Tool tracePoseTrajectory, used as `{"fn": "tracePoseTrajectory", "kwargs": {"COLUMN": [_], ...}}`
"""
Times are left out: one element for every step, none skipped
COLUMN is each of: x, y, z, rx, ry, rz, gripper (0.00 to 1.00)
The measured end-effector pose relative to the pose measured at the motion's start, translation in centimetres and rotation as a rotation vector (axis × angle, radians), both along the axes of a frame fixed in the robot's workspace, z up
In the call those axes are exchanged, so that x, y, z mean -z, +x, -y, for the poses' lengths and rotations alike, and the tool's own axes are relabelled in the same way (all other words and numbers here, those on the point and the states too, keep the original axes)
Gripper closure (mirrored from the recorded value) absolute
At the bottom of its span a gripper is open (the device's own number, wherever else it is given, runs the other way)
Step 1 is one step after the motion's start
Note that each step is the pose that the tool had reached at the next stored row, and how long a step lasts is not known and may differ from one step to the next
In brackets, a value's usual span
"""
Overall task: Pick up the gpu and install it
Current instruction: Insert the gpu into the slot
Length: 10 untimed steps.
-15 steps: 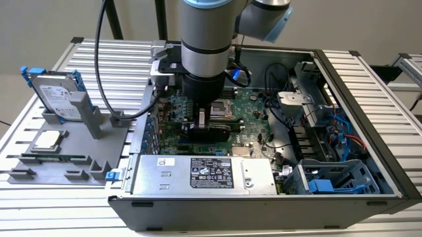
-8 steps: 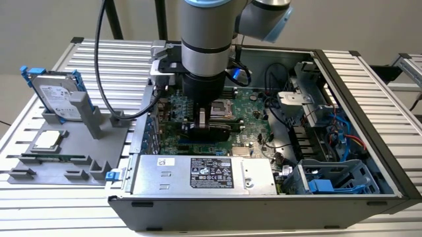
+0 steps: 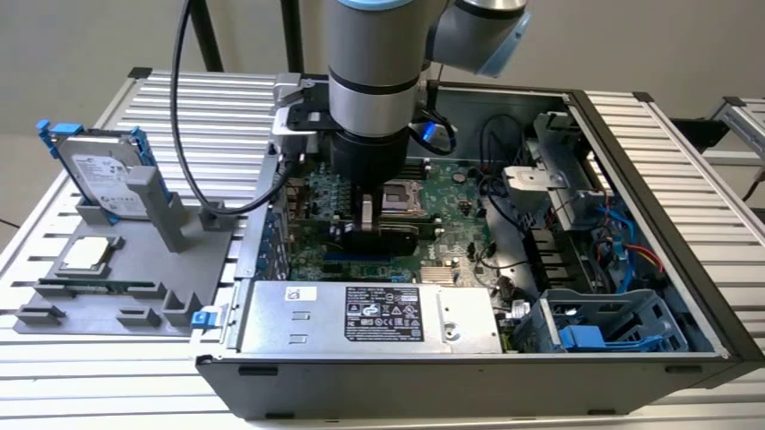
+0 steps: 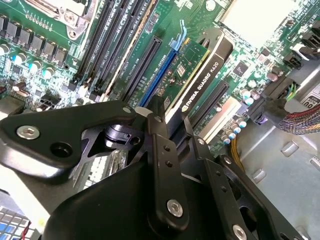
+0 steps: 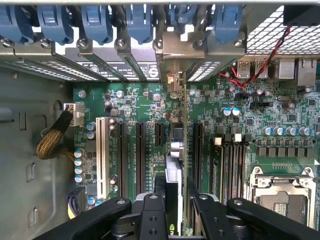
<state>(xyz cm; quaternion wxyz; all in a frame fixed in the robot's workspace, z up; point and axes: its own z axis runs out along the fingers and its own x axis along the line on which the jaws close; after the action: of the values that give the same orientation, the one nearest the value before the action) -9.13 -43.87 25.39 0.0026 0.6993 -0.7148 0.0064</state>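
The gpu (image 3: pixel 382 244) stands on edge inside the open computer case, low over the green motherboard (image 3: pixel 460 184). In the second wrist view the gpu (image 4: pixel 200 75) shows its black shroud and green board, with its lower edge along the blue slot (image 4: pixel 167 60). My gripper (image 3: pixel 368 224) comes straight down from above. Both wrist views show my gripper (image 4: pixel 171 116) (image 5: pixel 175 187) with black fingers (image 5: pixel 159 186) pressed on the card's two faces. The card (image 5: pixel 174 165) appears edge-on, its end reaching toward the rear bracket openings (image 5: pixel 172 75). I cannot tell whether it sits fully in the slot.
A power supply (image 3: pixel 371 315) lies at the case front, with drive cages (image 3: pixel 610 322) and cables (image 3: pixel 502 210) on the exterior view's right. Outside the case, a grey fixture (image 3: pixel 120 269) holds a hard drive in a blue frame (image 3: pixel 102 175), a processor chip (image 3: pixel 90 255) and a RAM stick (image 3: pixel 96 288).
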Motion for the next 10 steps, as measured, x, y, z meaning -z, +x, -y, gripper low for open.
{"fn": "tracePoseTrajectory", "kwargs": {"x": [-0.01,-0.01,-0.01,-0.01,-0.01,0.0,0.01,0.02,0.03,0.07], "y": [0.0,-0.01,-0.03,-0.07,-0.13,-0.2,-0.25,-0.28,-0.29,-0.3], "z": [0.0,0.0,0.0,0.0,0.0,0.0,0.0,0.0,0.0,0.0], "rx": [-0.001,-0.002,-0.003,-0.003,-0.003,-0.003,-0.003,-0.003,-0.003,-0.003], "ry": [-0.0001,-0.0001,-0.0001,-0.0001,0.0,0.0002,0.0004,0.0005,0.0004,0.0005], "rz": [0.0012,0.0037,0.0064,0.0082,0.0095,0.0106,0.0113,0.0117,0.0119,0.0121], "gripper": [1.0,1.0,1.0,1.0,1.0,1.0,1.0,1.0,1.0,1.0]}}
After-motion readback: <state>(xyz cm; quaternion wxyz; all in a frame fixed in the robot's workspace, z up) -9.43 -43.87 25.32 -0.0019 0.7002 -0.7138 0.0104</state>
